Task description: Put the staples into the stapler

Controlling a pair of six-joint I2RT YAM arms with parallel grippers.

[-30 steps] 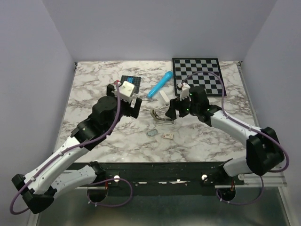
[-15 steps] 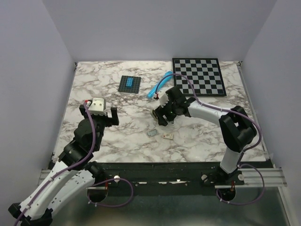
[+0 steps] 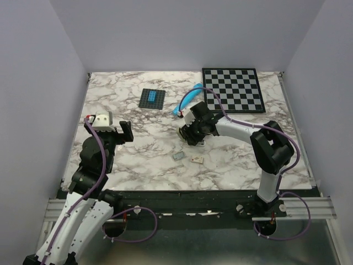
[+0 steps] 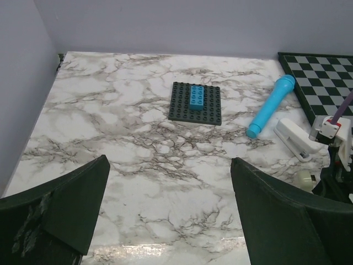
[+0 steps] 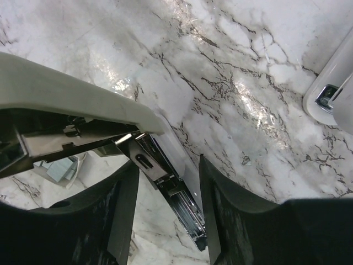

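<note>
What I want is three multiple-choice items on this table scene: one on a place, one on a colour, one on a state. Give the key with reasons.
1. Where does the blue brick sit?
A. on the dark baseplate
B. on bare marble
C. off the table

2. What colour is the cylinder beside the checkerboard?
A. red
B. bright blue
C. green

3. How is the left gripper?
A. shut on the brick
B. shut on the cylinder
C. open, empty

Key:
1 A: the brick stands on the baseplate's studs.
2 B: the cylinder shows bright blue in both the top and left wrist views.
3 C: its jaws stand wide apart with nothing between.
</note>
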